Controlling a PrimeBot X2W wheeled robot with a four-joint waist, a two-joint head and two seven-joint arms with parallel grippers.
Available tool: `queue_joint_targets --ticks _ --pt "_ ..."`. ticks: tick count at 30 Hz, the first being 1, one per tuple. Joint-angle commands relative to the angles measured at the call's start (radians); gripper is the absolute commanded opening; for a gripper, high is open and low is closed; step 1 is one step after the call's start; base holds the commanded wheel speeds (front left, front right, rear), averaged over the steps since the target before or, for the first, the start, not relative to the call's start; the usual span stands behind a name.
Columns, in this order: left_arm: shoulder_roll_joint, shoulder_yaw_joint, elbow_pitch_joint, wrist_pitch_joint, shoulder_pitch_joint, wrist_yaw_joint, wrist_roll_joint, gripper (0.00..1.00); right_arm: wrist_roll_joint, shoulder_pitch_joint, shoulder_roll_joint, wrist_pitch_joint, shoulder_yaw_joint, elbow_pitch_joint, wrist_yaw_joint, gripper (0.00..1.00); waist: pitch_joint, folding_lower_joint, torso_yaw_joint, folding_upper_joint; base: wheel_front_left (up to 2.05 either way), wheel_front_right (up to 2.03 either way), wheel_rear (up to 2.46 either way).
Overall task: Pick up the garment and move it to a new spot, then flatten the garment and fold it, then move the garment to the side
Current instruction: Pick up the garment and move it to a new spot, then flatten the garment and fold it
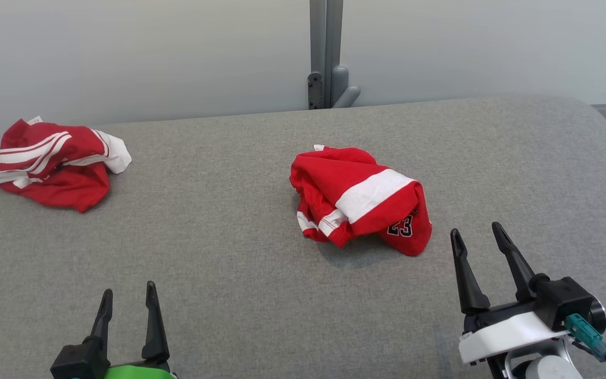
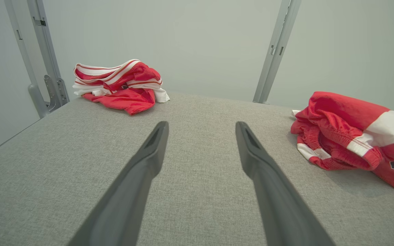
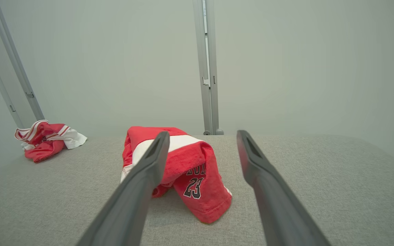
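Masking part of garment: right tool finger.

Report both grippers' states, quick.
Left gripper: open, holding nothing.
Right gripper: open, holding nothing, apart from the middle garment.

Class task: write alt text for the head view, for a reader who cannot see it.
A crumpled red garment with a white band and the number 23 lies centred on a grey fabric table; a second red garment with white stripes sits far left. The left gripper and right gripper, below, are open and empty.
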Motion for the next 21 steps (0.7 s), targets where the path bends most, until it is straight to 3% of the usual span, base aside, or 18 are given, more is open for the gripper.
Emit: queue_joint_targets --ticks 1,12,21 --pt "-0.008 0.016 0.005 0.001 0.012 -0.013 0.016 1.0 0.009 0.009 -0.001 -0.003 0.005 0.004 0.0 1.0 0.0 0.0 -0.002 0.0067 0.0 0.0 0.0" --pt "-0.018 0.039 0.022 0.0 -0.001 -0.046 0.039 1.0 0.004 -0.003 -0.001 -0.003 0.011 0.01 0.0 1.0 0.005 0.0 -0.007 0.0067 0.0 0.0 0.0" --pt "-0.02 0.036 0.029 0.0 -0.01 -0.038 0.025 1.0 0.003 -0.006 -0.001 -0.003 0.007 0.01 0.0 1.0 0.014 0.0 -0.007 0.0067 0.0 0.0 0.0"
